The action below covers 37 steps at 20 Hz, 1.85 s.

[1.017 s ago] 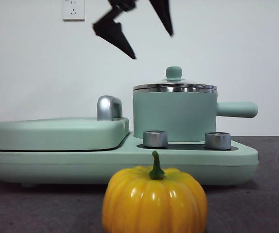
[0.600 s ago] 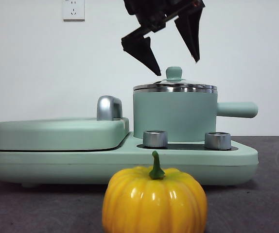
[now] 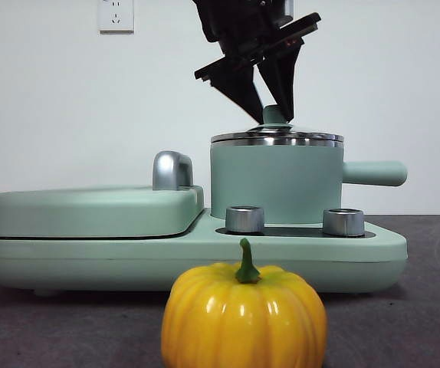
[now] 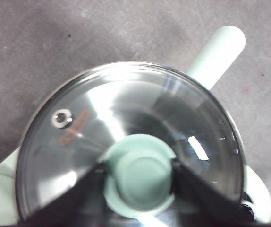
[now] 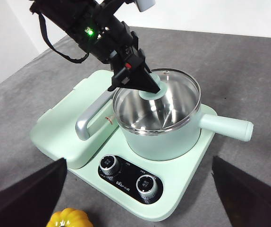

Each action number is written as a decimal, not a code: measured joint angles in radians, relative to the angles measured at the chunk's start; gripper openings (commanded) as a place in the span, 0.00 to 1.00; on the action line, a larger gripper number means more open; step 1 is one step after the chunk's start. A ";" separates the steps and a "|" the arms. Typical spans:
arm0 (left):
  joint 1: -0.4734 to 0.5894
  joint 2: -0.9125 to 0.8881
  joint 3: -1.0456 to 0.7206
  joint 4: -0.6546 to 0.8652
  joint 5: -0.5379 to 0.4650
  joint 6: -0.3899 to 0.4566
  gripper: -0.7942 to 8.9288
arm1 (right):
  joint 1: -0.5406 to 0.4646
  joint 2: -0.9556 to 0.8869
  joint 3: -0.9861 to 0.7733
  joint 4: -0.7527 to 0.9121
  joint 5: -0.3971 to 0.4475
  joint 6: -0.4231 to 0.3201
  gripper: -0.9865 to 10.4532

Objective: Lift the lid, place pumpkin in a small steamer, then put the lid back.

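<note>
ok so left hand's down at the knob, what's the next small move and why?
Probably lift straight up. The left hand has a jaw on each side of the knob, touching it, and the lid sits on the steamer. The pumpkin waits on the table, so the pot must open first.

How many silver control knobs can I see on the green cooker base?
2. Both sit on the front panel of the cooker base below the small steamer: one knob nearer the flat cover, the other knob under the pot handle.
</note>
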 measured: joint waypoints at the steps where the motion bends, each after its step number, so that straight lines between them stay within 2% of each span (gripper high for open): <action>1: -0.001 0.000 0.000 0.000 -0.001 0.001 0.20 | 0.000 0.000 0.000 0.000 0.000 0.000 0.51; 9: -0.001 0.003 0.024 -0.031 -0.001 0.001 0.19 | 0.005 0.014 0.000 -0.023 0.000 0.000 0.51; 11: -0.001 0.006 0.060 -0.069 -0.001 0.001 0.14 | 0.030 0.045 0.000 -0.027 0.000 0.015 0.51; 13: -0.001 0.007 0.111 -0.113 -0.002 0.001 0.14 | 0.075 0.089 0.004 -0.029 0.000 0.031 0.51; 17: 0.004 0.007 0.210 -0.160 -0.002 0.001 0.14 | 0.207 0.179 0.043 -0.031 0.016 0.068 0.51; 21: 0.052 0.007 0.264 -0.210 -0.002 0.002 0.14 | 0.390 0.272 0.069 -0.029 0.113 0.127 0.51; 24: 0.117 0.007 0.264 -0.244 -0.003 0.002 0.14 | 0.552 0.357 0.069 -0.029 0.216 0.195 0.51; 28: 0.202 0.007 0.264 -0.273 -0.004 0.002 0.14 | 0.732 0.491 0.069 -0.028 0.291 0.260 0.51; 33: 0.300 0.007 0.264 -0.291 -0.005 0.005 0.14 | 0.865 0.651 0.069 -0.021 0.330 0.278 0.52; 37: 0.362 0.007 0.264 -0.288 -0.005 0.006 0.14 | 0.919 0.768 0.069 -0.012 0.347 0.283 0.63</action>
